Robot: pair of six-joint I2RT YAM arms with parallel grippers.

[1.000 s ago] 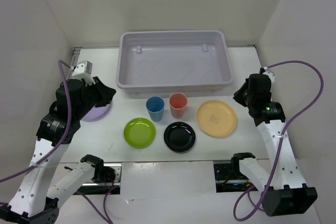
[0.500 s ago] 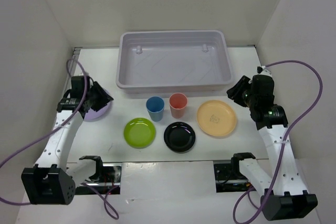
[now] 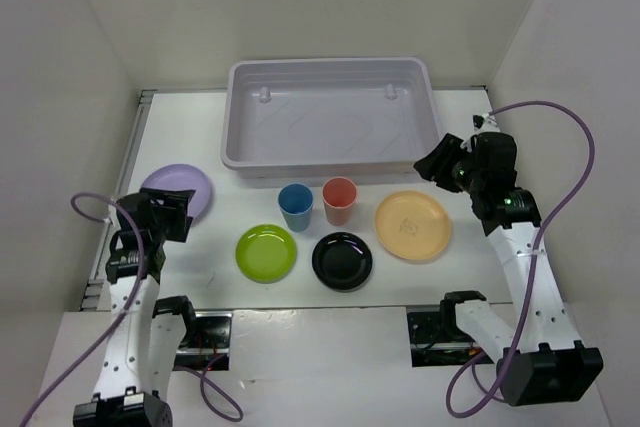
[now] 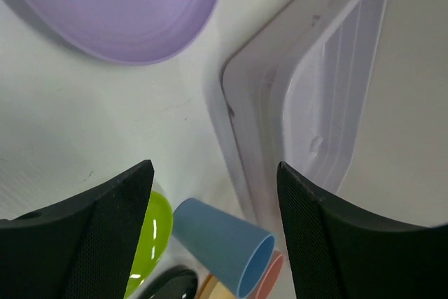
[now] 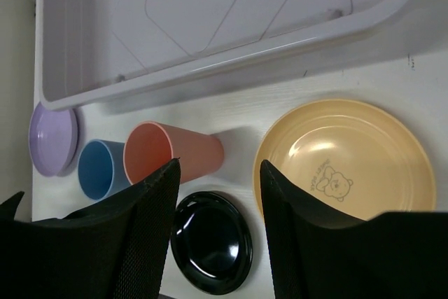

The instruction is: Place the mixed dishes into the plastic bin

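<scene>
So far nothing lies in the plastic bin, and the step in hand looks like the approach to a first pick, with all six dishes out on the table. Farthest left, the left gripper hangs with its fingers well apart and nothing between them. The lavender plate lies flat just ahead of it, and the bin stands farther ahead and off to its right. Further to that gripper's right come the lime green plate, then the blue cup and the salmon-red cup, upright side by side, then the glossy black plate. The pale orange-yellow plate lies just below and short of the right gripper, whose fingers also stand apart and empty beside the bin's near right corner. Next, I judge, each gripper must drop to the plate nearest it and catch the rim. That calls for a tilted, low entry, since a flat plate offers little edge. The carry into the bin is short from either side.
</scene>
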